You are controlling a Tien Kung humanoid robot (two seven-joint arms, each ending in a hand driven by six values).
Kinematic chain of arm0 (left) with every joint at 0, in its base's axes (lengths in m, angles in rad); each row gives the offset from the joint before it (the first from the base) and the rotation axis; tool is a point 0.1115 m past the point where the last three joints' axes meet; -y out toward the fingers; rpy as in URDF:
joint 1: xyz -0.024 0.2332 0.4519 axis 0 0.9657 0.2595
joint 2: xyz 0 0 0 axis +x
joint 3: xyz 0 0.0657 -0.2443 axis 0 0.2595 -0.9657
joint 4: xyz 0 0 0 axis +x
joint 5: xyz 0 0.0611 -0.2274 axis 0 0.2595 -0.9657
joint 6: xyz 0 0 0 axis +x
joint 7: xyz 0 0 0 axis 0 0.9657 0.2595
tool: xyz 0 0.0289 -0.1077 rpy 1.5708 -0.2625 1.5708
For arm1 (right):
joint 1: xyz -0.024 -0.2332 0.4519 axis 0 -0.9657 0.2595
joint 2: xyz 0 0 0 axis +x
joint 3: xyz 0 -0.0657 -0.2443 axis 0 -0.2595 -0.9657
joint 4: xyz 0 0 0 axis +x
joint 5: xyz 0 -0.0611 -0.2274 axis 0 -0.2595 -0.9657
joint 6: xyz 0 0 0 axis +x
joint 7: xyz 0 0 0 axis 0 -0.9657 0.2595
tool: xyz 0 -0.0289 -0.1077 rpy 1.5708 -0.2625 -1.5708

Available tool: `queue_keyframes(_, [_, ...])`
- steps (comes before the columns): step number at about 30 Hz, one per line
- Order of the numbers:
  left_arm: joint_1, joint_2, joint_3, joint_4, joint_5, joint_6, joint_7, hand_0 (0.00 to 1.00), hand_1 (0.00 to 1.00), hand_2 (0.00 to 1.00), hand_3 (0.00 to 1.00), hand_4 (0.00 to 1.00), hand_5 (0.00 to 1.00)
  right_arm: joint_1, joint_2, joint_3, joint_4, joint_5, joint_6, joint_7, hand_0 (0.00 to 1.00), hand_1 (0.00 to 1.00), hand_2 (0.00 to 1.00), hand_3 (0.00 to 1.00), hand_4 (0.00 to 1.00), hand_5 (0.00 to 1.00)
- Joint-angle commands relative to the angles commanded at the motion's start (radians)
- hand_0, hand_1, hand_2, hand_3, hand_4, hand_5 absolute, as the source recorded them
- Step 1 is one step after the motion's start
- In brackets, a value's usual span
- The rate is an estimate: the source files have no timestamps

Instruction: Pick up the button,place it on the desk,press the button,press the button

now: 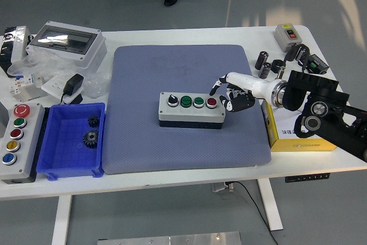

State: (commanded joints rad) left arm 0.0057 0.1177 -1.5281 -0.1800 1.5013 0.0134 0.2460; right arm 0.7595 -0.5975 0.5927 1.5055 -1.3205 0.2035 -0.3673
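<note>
- The button box (191,109) lies on the blue pad (183,78), near its middle.
- The right hand (232,93) hovers just right of the box, index finger out, other fingers curled, holding nothing.
- An off-centre press may push the box sideways.
</note>
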Motion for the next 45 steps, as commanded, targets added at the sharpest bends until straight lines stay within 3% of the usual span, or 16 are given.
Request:
queue_keyframes(3, [0.002,-0.001,0.002,0.000,-0.002,0.001,0.001,0.618,0.557,0.550,0.601,0.529,0.241,-0.052,-0.013,0.072,0.017,-0.011,0.012,0.005,0.002,0.072,0.186,0.716,0.260,0.002])
queue_keyframes(6, [0.004,-0.003,0.004,0.000,-0.004,0.003,0.003,0.618,0.558,0.550,0.601,0.529,0.241,-0.115,-0.004,0.157,0.027,-0.043,-0.018,0.033,0.002,0.071,0.185,0.712,0.272,0.002])
queue_keyframes(12, [0.011,-0.009,0.015,0.000,-0.008,0.013,0.016,0.619,0.558,0.550,0.600,0.530,0.243,-0.268,0.106,0.364,0.027,-0.119,-0.162,0.162,0.002,0.074,0.187,0.711,0.292,0.002])
queue_keyframes(16, [0.012,-0.011,0.020,0.000,-0.013,0.018,0.017,0.619,0.558,0.550,0.600,0.530,0.243,-0.380,0.205,0.500,0.007,-0.056,-0.280,0.278,0.002,0.074,0.187,0.711,0.292,0.002])
queue_keyframes(17, [0.012,-0.011,0.021,0.000,-0.013,0.018,0.017,0.619,0.558,0.550,0.601,0.531,0.245,-0.408,0.230,0.532,-0.001,-0.035,-0.309,0.309,0.002,0.086,0.212,0.706,0.362,0.182])
queue_keyframes(22, [0.013,-0.012,0.020,0.000,-0.010,0.018,0.018,0.619,0.558,0.550,0.601,0.531,0.245,-0.518,0.332,0.645,-0.067,0.078,-0.423,0.457,0.002,0.086,0.212,0.706,0.362,0.182])
queue_keyframes(23, [0.012,-0.012,0.018,0.000,-0.008,0.018,0.017,0.618,0.558,0.550,0.600,0.530,0.247,-0.532,0.342,0.658,-0.080,0.101,-0.433,0.484,0.089,0.247,0.441,0.715,0.446,0.222])
queue_keyframes(28, [0.009,-0.012,0.015,0.000,-0.003,0.017,0.014,0.618,0.558,0.550,0.600,0.530,0.247,-0.555,0.370,0.669,-0.149,0.220,-0.448,0.606,0.089,0.247,0.441,0.715,0.446,0.222])
queue_keyframes(29, [0.009,-0.012,0.014,0.000,-0.003,0.016,0.014,0.619,0.560,0.549,0.599,0.529,0.249,-0.557,0.373,0.668,-0.163,0.244,-0.446,0.628,0.216,0.412,0.560,0.706,0.490,0.245])
queue_keyframes(34, [0.010,-0.012,0.013,0.000,0.000,0.016,0.014,0.619,0.560,0.549,0.599,0.529,0.249,-0.582,0.385,0.675,-0.201,0.332,-0.433,0.692,0.216,0.412,0.560,0.706,0.490,0.245])
queue_keyframes(35, [0.011,-0.012,0.012,0.000,0.000,0.016,0.014,0.618,0.560,0.549,0.599,0.529,0.247,-0.588,0.385,0.674,-0.204,0.343,-0.430,0.697,0.533,0.615,0.660,0.701,0.556,0.286])
queue_keyframes(40, [0.012,-0.012,0.010,0.000,0.001,0.015,0.013,0.618,0.560,0.549,0.599,0.529,0.247,-0.610,0.376,0.656,-0.211,0.400,-0.411,0.720,0.533,0.615,0.660,0.701,0.556,0.286])
queue_keyframes(41, [0.012,-0.012,0.011,0.000,0.000,0.015,0.013,0.618,0.560,0.549,0.599,0.527,0.245,-0.614,0.374,0.651,-0.210,0.409,-0.408,0.723,0.729,0.706,0.729,0.694,0.744,0.591])
queue_keyframes(45, [0.010,-0.013,0.015,0.000,-0.004,0.015,0.012,0.618,0.560,0.549,0.599,0.527,0.245,-0.626,0.370,0.630,-0.203,0.434,-0.404,0.735,0.729,0.706,0.729,0.694,0.744,0.591])
